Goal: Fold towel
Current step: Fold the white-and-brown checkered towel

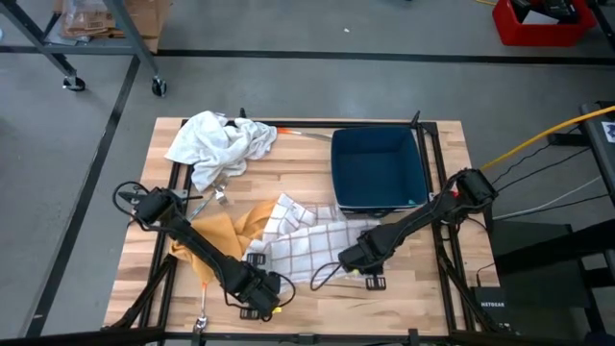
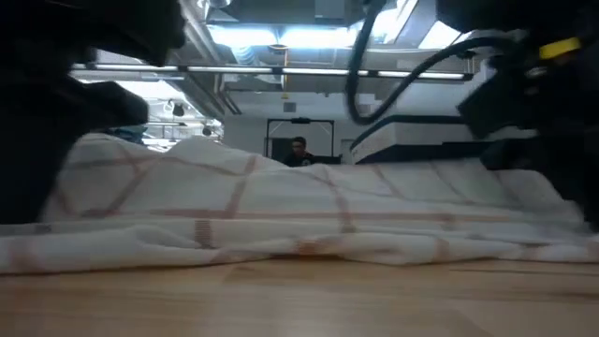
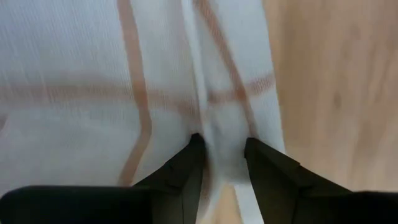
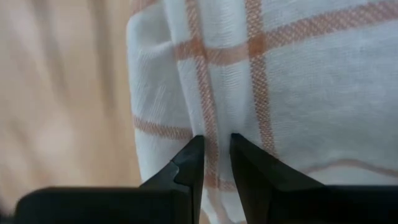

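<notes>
A white towel with orange-brown checks [image 1: 303, 242] lies rumpled on the wooden table near its near edge; in the low view the towel [image 2: 309, 211] spreads across the picture. My left gripper [image 1: 269, 285] sits at the towel's near-left part, my right gripper [image 1: 351, 258] at its near-right part. Both are shut on the cloth, as the wrist views show: left gripper [image 3: 222, 155], right gripper [image 4: 216, 155]. My left gripper pinches a raised ridge of the checked towel [image 3: 225, 127] between its two fingers, close to the towel's edge beside bare wood. The cloth around it lies on the table. My right gripper pinches a narrow fold of the towel [image 4: 214, 124] near its rounded edge, the cloth lying slack.
A mustard-yellow cloth [image 1: 226, 235] lies left of the towel, partly under it. A crumpled white cloth [image 1: 219, 144] sits at the far left. A dark blue bin [image 1: 378, 171] stands at the far right. A person [image 2: 299, 152] shows in the room behind.
</notes>
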Controlling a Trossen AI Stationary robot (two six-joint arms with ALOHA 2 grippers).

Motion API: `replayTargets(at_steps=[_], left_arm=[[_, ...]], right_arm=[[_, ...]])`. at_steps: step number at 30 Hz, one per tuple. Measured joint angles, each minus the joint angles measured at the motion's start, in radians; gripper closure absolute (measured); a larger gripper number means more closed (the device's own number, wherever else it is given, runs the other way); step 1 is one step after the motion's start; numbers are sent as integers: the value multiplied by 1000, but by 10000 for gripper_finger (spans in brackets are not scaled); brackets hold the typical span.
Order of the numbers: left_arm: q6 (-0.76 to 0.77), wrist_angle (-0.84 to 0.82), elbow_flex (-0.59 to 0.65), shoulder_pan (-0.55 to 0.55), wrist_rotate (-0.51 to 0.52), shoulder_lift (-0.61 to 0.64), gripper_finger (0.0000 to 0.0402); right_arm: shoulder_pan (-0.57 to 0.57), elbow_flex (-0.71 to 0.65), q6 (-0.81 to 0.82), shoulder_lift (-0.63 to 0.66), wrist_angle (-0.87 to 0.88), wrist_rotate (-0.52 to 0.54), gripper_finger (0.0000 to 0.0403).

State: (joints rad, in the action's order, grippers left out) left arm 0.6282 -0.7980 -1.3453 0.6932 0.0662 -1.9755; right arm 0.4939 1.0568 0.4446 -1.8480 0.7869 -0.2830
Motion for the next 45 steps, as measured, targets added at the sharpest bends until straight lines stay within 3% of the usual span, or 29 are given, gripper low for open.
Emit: replayTargets(at_steps=[5,10,24,30,45], left_arm=[[0,-13,3,25,-68,3,284],[27,-25,4,30,-79,27,284],[108,8,3,27,-7,135,284],[117,36,3,25,72,138,284],[97,139,17,41,94,101,284]], right_arm=[[63,-5,29,-2,4,-117,320],[102,10,34,-4,9,-121,320],[103,145,101,-7,108,-74,320],[103,193,97,-6,105,-14,320],[102,185,95,-4,117,2,320]])
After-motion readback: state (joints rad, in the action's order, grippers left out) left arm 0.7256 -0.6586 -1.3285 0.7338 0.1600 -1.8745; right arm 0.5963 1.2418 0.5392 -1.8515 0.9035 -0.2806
